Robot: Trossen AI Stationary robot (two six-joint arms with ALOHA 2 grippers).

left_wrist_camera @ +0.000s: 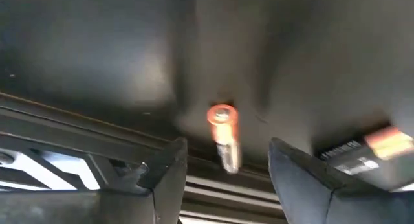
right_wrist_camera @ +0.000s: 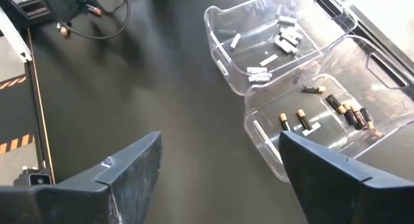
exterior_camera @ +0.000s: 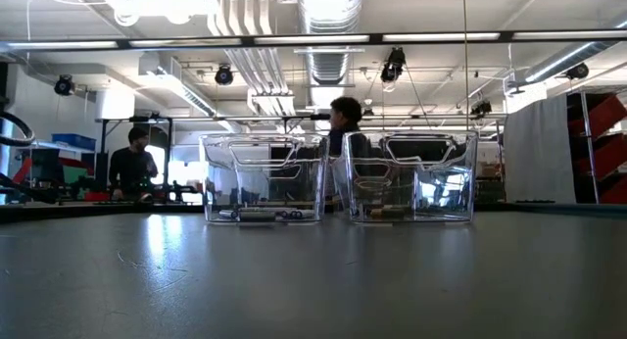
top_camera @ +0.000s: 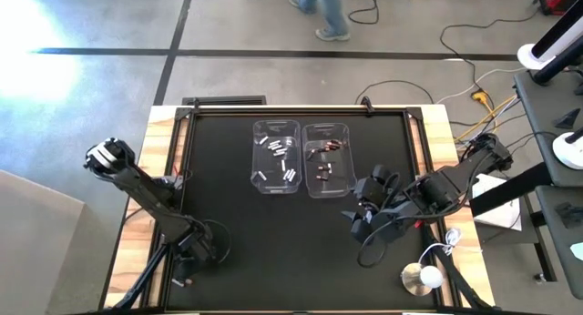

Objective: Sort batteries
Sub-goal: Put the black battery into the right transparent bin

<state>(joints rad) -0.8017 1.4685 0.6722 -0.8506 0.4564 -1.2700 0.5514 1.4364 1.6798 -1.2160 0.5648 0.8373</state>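
Blurred battery (left_wrist_camera: 224, 136) between left claw (left_wrist_camera: 226, 179) fingers

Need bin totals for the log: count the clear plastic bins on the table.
2: the left bin with silvery cells and the right bin with dark cells, side by side at the table's far middle.

Grey floor (top_camera: 91, 87), ceiling ducts (exterior_camera: 328, 11) overhead

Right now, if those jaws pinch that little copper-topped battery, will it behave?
The battery is a smooth little cylinder standing loose on the mat, so it would probably tip over if nudged. It looks rigid and likely light. The left gripper brackets it, jaws open.
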